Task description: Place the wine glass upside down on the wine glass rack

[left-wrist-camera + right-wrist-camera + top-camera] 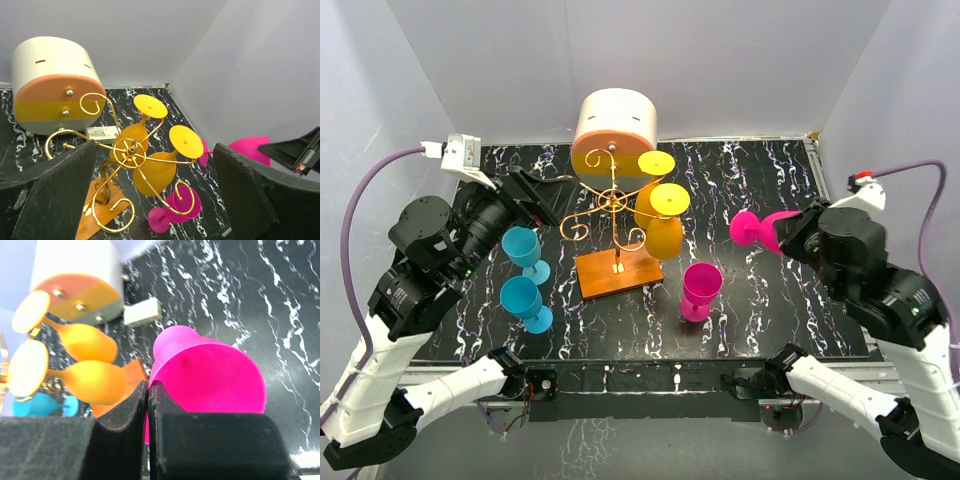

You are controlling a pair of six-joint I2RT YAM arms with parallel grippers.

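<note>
The wine glass rack (610, 205) is a gold wire stand on an orange base (615, 272) at mid-table; it also shows in the left wrist view (125, 150). Two yellow glasses (663, 222) hang upside down on its right side. My right gripper (790, 232) is shut on the rim of a pink wine glass (760, 228), which lies sideways in the air to the right of the rack, foot toward it. In the right wrist view the fingers (135, 405) pinch the glass wall (210, 380). My left gripper (545, 200) is open and empty just left of the rack.
A second pink glass (700, 290) stands upright in front of the rack on the right. Two blue glasses (523, 250) (525, 303) stand at the left. A big cream-and-orange cylinder (613, 130) is behind the rack, with a small white box (142, 311) beside it.
</note>
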